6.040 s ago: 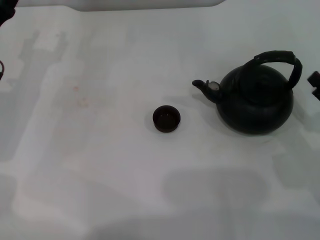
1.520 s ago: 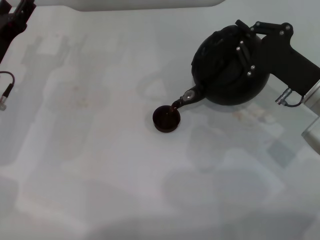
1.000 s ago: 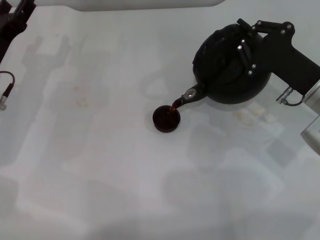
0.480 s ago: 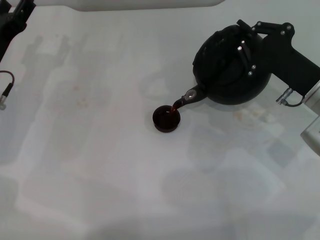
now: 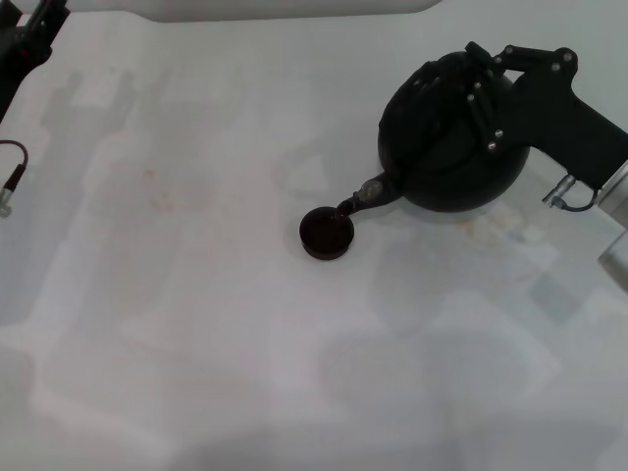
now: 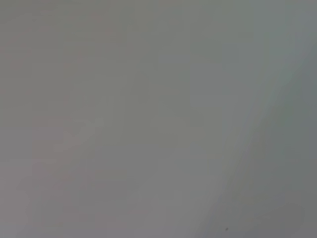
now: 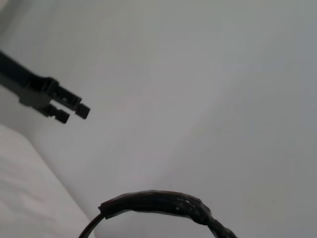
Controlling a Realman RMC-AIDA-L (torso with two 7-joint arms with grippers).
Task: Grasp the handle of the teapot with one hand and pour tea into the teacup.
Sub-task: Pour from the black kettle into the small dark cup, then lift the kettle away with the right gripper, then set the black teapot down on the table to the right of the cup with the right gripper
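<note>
Black teapot (image 5: 446,147) hangs tilted, spout over teacup (image 5: 326,233); right gripper (image 5: 488,86) clamped on handle (image 7: 158,203). Pour step; next, level out. Left gripper (image 5: 27,39) parked, jaws unclear.

From my remote station, I see a white table (image 5: 196,324) with faint stains and soft shadows across it. The teacup (image 5: 326,234), small, black and holding dark liquid, sits directly on the surface near the middle. Nothing else I can make out rests on it.
</note>
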